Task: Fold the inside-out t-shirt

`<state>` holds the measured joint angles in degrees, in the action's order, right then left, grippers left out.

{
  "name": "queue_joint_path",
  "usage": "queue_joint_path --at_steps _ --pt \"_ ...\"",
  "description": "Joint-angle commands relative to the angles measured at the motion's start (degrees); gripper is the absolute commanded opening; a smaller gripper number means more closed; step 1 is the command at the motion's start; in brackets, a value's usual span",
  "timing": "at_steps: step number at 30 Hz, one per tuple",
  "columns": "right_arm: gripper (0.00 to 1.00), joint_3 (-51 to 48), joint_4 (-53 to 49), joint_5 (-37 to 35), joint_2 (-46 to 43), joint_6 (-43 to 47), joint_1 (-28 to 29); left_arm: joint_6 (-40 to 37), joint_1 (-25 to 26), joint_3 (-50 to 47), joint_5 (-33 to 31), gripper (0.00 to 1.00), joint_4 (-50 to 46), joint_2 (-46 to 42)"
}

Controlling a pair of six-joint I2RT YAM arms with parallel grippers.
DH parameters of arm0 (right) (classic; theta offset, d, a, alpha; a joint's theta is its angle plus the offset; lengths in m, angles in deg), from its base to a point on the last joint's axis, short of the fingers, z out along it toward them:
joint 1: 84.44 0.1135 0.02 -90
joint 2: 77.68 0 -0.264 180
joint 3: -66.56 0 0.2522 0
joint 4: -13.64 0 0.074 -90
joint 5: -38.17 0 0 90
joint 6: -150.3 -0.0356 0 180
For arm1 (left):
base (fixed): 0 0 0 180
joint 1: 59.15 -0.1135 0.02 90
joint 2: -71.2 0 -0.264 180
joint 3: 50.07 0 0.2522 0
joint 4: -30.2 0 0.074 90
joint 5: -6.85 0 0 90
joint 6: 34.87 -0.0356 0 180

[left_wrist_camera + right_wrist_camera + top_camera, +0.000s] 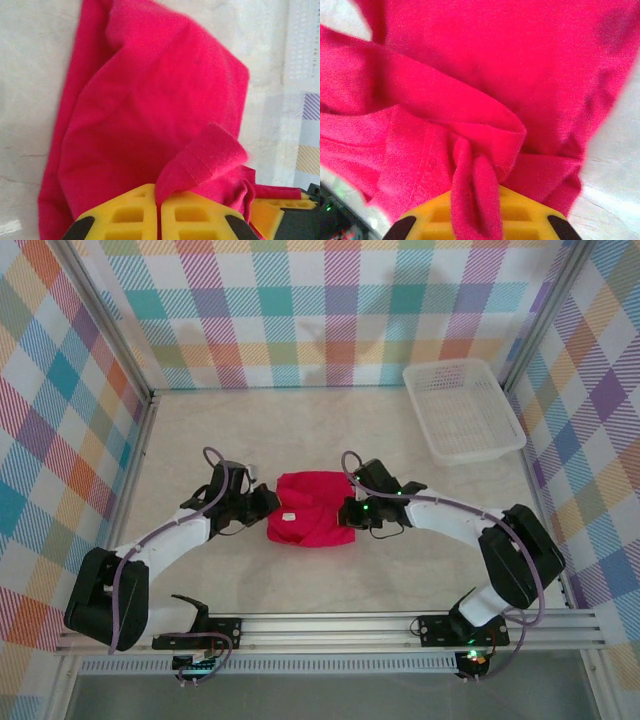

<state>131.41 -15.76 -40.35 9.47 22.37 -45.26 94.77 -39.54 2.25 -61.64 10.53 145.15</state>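
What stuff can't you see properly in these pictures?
1. Right wrist view: the tips of the right pincer are buried under bunched cloth of the shirt.
2. Top view: the label is too small to read, and the collar and sleeves are lost in folds.
3. Left wrist view: the basket is blurred and cut off by the right edge.
4. Left wrist view: the left pincer is cut off by the bottom edge.

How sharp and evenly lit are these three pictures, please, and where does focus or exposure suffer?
Top view: sharp and evenly lit, though the t-shirt is such a saturated red that few folds are readable. Left wrist view: slightly soft, with the basket washed out. Right wrist view: grainy, with the cloth nearest the lens blurred.
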Motion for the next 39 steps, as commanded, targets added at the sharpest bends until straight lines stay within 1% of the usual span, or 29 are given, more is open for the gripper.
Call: queue_joint_path --at_steps 1,4,9,14,16,18,19,21,22,24,26,27,28,29,31,33,34,36,38,39 --pt "0.0 3.9 2.7 -6.1 -5.3 0.2 -1.7 -1.9 0.1 6.9 -4.0 0.0 2.2 -0.8" --pt "0.0 6.0 1.5 -6.7 -3.6 1.2 -3.2 -3.7 0.1 12.9 -4.8 0.0 -0.4 4.1" --pt "0.0 11.4 0.3 -6.7 4.3 3.4 -7.2 -5.3 -0.1 22.0 -6.1 0.0 -2.2 17.2" --pt "0.0 18.2 -0.4 -5.5 17.2 5.3 -12.0 -6.1 -1.1 32.7 -6.4 0.0 -5.0 33.0" --pt "0.0 20.8 -1.1 -4.2 22.7 5.5 -13.0 -5.8 -2.0 35.6 -6.2 0.0 -7.2 37.7" --pt "0.0 23.9 -3.2 -2.9 27.2 5.4 -13.2 -4.9 -2.8 36.6 -6.1 0.0 -7.8 40.4" --pt "0.0 25.7 -5.0 -2.3 28.8 5.4 -13.3 -4.4 -3.2 36.7 -5.7 0.0 -7.8 41.1" --pt "0.0 27.4 -6.6 -1.1 29.3 4.9 -13.2 -4.2 -3.6 37.1 -6.2 0.0 -8.5 40.9" --pt "0.05 27.8 -7.4 -1.3 28.4 4.6 -13.3 -4.5 -3.6 37.5 -6.9 0.0 -9.3 40.5" --pt "0.24 28.8 -10.3 -2.4 26.0 3.9 -13.2 -5.7 -3.6 39.4 -8.5 0.0 -13.4 39.2" --pt "0.45 29.5 -13.6 -4.2 22.4 3.7 -13.2 -6.9 -3.5 44.1 -12.7 0.13 -21.8 38.1" --pt "0.49 29.5 -14.9 -5.1 20.6 3.5 -13.1 -7.4 -3.5 46.3 -14.4 0.21 -25.5 37.6" --pt "0.51 29.1 -16.1 -6.0 18.6 3.0 -13.1 -7.7 -3.4 48.2 -17.1 0.27 -29.2 36.6" --pt "0.51 28.4 -16.7 -6.5 16.5 2.5 -13.0 -7.5 -3.1 49.7 -20.4 0.32 -32.9 35.5" --pt "0.5 26.5 -16.3 -6.2 13.5 1.1 -12.4 -6.7 -2.1 50.7 -24.7 0.38 -37.0 32.9" --pt "0.46 24.8 -14.6 -3.9 12.1 -1.2 -10.9 -5.0 -0.7 49.2 -24.8 0.38 -37.2 30.3" --pt "0.44 24.0 -12.9 -2.4 12.1 -2.5 -9.9 -3.7 0.1 47.8 -23.6 0.38 -36.2 29.2" --pt "0.4 23.2 -10.1 -0.4 13.4 -4.9 -7.7 0.2 1.5 43.8 -18.7 0.37 -31.7 27.9" --pt "0.36 23.2 -7.9 0.1 16.1 -7.1 -6.6 5.5 3.0 37.8 -12.4 0.34 -22.8 28.4" --pt "0.35 23.0 -6.8 0.9 17.7 -8.2 -6.5 7.4 3.5 35.5 -10.8 0.32 -19.8 29.2"
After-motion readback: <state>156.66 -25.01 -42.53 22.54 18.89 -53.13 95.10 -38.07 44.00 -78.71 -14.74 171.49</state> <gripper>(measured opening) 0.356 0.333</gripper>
